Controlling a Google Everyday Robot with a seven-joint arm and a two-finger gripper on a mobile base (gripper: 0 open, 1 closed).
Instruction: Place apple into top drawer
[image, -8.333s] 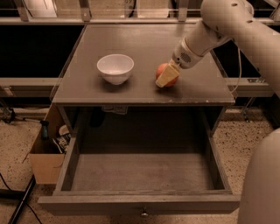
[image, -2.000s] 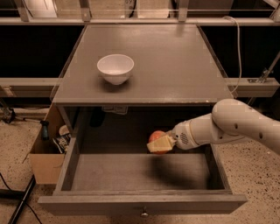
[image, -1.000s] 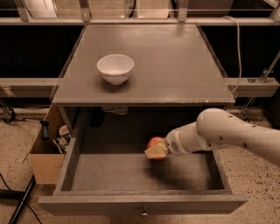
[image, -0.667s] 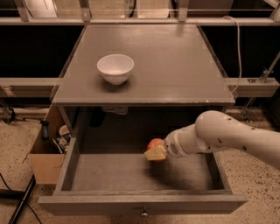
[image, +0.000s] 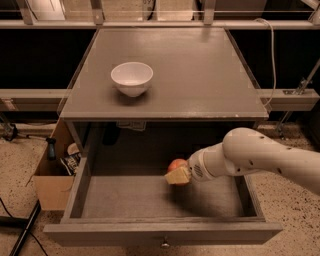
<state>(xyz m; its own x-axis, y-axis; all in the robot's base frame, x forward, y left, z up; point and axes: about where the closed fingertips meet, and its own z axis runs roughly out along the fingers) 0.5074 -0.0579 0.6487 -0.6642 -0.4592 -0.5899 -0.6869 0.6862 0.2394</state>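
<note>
Hovering in the open top drawer, your gripper clamps its jaws on the apple; only the release looks left.

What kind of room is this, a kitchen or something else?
Probably a lab or workshop: a cardboard box of clutter on a speckled floor, a loose cable, and a robot gripper holding an apple inside the open drawer.

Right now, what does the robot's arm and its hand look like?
The arm is a smooth, rounded cream-white tube dotted with small dark holes, narrowing to a white cylindrical wrist. The gripper, over the open top drawer, has blunt tan-yellow fingers. No cables show on it.
</note>
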